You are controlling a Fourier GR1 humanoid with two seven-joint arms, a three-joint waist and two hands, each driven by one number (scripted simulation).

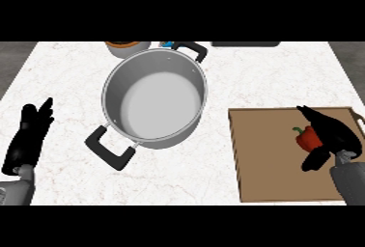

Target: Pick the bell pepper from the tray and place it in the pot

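At four o'clock on the brown flat tray [271, 166]: red bell pepper [307, 138], bracketed by right robot hand [339, 141], spread, not yet closed. Grey steel pot [157, 101] at eleven, mouth up to receive. Left robot hand [28, 140] resting spread at nine.

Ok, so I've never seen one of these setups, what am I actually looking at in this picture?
This is one view from a humanoid robot's head, looking steeply down at a white counter. The black shapes are its hands. The left hand rests open at the left. An empty steel pot stands in the middle. At the right lies a brown tray with a red bell pepper. The right hand is at the pepper; whether it grips it I cannot tell.
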